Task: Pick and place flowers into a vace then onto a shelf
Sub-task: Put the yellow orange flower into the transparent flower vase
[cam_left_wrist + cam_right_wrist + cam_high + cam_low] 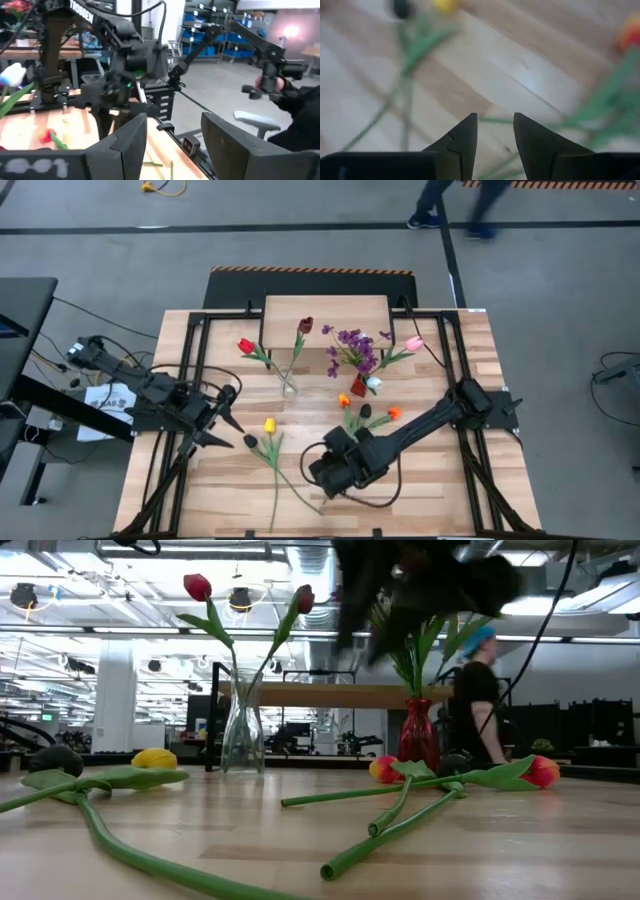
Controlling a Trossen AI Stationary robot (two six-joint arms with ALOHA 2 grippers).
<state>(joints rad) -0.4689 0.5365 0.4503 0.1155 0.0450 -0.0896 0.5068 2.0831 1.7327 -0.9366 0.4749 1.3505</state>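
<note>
- Since these tulips look light and bendy, with slim slick stems, I would judge a pinch at mid-stem safest, never on the soft heads.
- My right gripper [322, 472] hangs low in the middle bottom of the high view, fingers [462, 137] spread a little with nothing between them, green stems on the wood beneath.
- To its left lie the yellow tulip [269, 425] and the dark tulip [251, 441], their stems [276, 480] trailing toward the bottom edge of the table [450, 490].
- The orange tulips [394, 413] lie to the right of centre, stems crossing, so lifting one may drag its neighbour.
- The glass vase [288, 383] already holds a red tulip [245, 346] and a maroon one [305, 325]; it looks tippy and fragile, I think.
- The red vase [419, 732] carries the purple sprig [352, 345], close to the shelf [325, 307] at the upper centre.
- My left gripper [232, 416] waits at the left, fingers [130, 140] apart and empty.
- Open room: bare boards lower right; black frame rails [195, 370] crowd both sides.
</note>
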